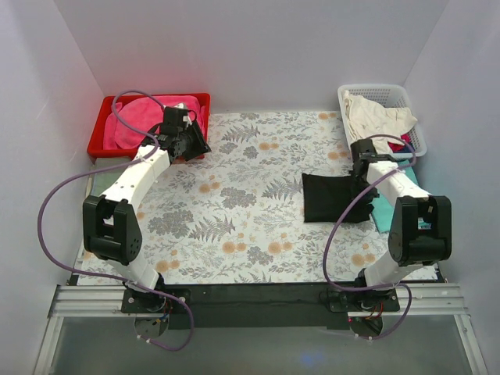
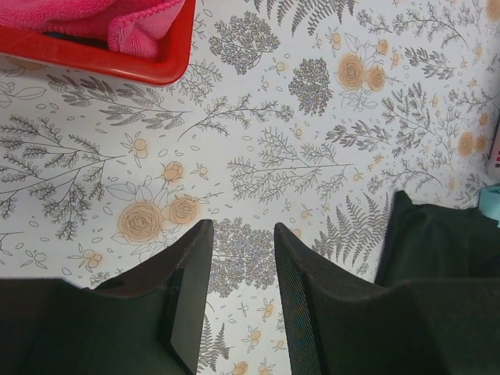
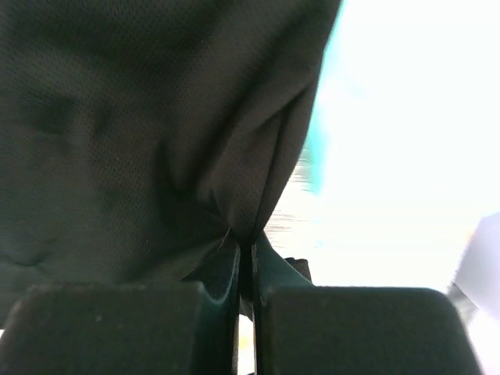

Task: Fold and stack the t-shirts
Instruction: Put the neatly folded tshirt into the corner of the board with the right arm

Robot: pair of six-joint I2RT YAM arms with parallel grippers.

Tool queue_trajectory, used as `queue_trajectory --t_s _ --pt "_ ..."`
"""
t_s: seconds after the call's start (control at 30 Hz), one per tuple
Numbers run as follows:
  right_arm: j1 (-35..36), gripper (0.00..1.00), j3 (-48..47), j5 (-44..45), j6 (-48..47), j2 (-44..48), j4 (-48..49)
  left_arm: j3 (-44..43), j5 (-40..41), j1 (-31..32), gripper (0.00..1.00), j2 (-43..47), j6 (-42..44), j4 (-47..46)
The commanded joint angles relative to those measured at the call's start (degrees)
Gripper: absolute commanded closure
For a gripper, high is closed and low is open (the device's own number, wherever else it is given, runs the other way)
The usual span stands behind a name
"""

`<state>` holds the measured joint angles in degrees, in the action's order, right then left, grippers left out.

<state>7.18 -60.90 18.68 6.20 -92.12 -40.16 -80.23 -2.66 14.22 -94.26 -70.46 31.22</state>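
Observation:
A black t-shirt point(image 1: 330, 197) lies folded into a small rectangle on the floral cloth, right of centre. My right gripper point(image 1: 362, 184) sits at its right edge, shut on a pinch of the black fabric point(image 3: 141, 117) that bunches up between its jaws point(image 3: 244, 244). A teal t-shirt point(image 1: 383, 211) lies just right of the black one, partly under the right arm; a sliver of it shows in the right wrist view point(image 3: 319, 160). My left gripper point(image 1: 193, 145) hovers by the red bin, open, with only tablecloth between its fingers point(image 2: 241, 234). The black t-shirt's edge point(image 2: 437, 234) shows to its right.
A red bin point(image 1: 103, 133) holding pink cloth stands at the back left, its corner point(image 2: 160, 70) near the left gripper. A white basket point(image 1: 422, 133) with cream and other garments stands at the back right. White walls enclose the table on three sides.

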Motion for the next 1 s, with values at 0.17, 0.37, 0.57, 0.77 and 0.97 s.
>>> queue_trajectory --t_s 0.17,0.37,0.57,0.77,0.97 --pt "-10.43 0.99 -5.96 11.98 -3.91 1.42 -1.32 -0.46 -3.14 -0.59 0.64 0.74 0.50 -0.72" --pt "-13.06 0.99 -12.39 15.42 -5.05 -3.50 -1.32 -0.28 -3.41 -0.59 0.64 1.01 0.58 -0.55" --pt "-17.28 0.99 -17.14 17.01 -5.93 -8.25 -1.50 -0.63 -3.15 -0.68 0.64 0.83 0.58 -0.11" --pt "-23.35 0.99 -19.42 16.13 -5.58 -9.83 -1.50 -1.60 -2.88 -0.68 0.64 -0.05 0.93 0.50" --pt "-25.55 0.99 -23.02 18.41 -5.32 -10.98 -1.41 -2.92 -2.97 -0.77 0.64 -1.54 1.02 1.03"
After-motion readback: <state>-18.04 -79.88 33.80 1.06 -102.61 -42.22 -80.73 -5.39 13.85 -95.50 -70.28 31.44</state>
